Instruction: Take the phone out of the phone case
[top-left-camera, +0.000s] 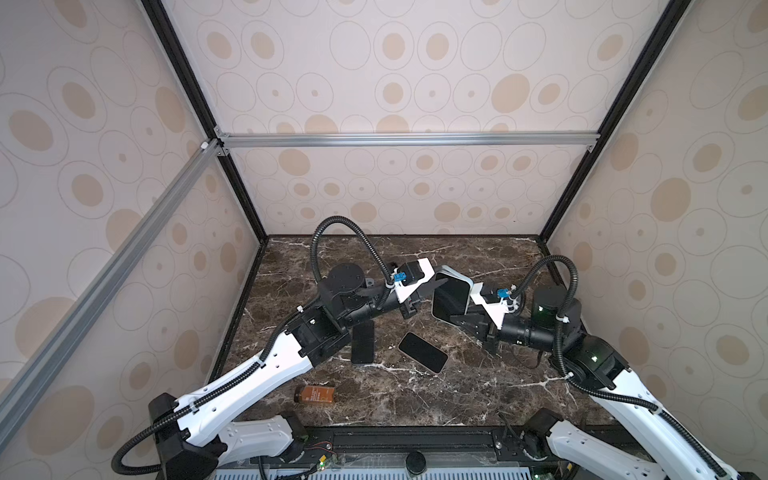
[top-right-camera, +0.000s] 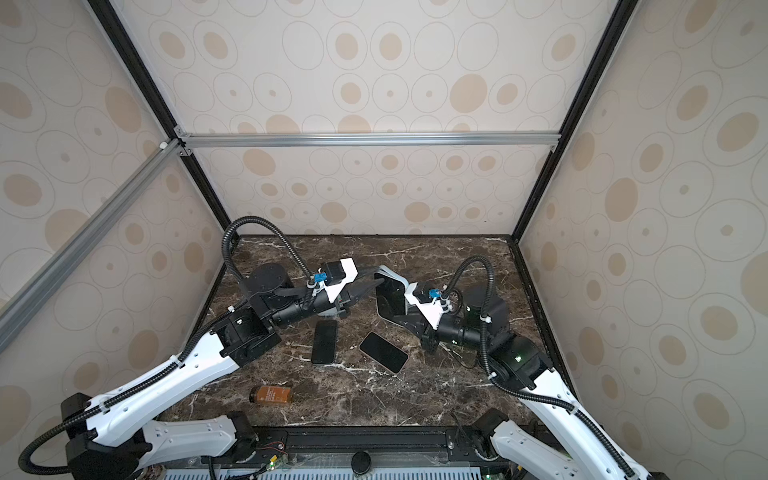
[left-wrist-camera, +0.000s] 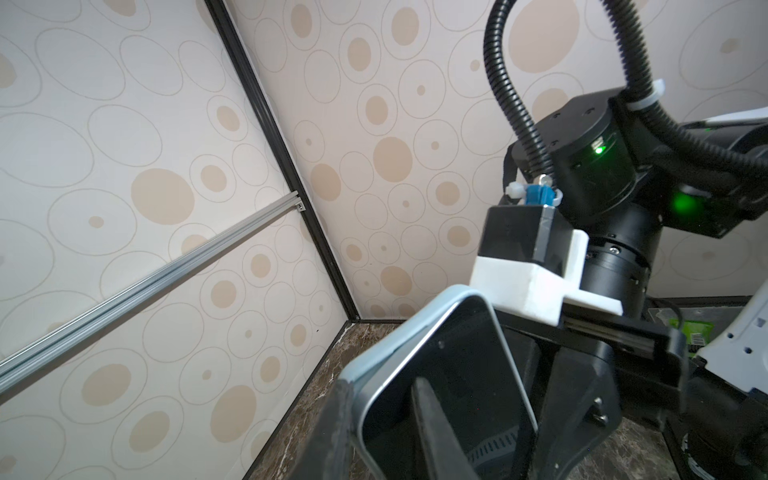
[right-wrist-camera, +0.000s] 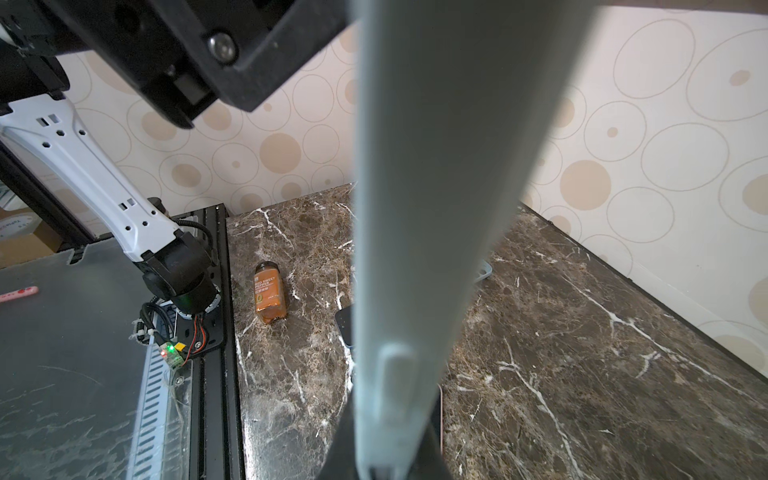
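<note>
Right hand (top-left-camera: 457, 321): clamped on pale blue soft phone case (top-left-camera: 458, 272) holding black-screened phone (top-left-camera: 451, 297).
Left hand (top-left-camera: 437, 285): set astride case edge; grip cannot be told.

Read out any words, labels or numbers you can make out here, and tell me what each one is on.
"RED SWEET PEPPER": label of the orange spice jar lying on the marble table.
Smaller print below it: too blurred to read.
No other legible text.

Pale phone case (right-wrist-camera: 432, 208) edge-on — close, spice jar (right-wrist-camera: 270, 293) lying on marble table (right-wrist-camera: 582, 353)
</note>
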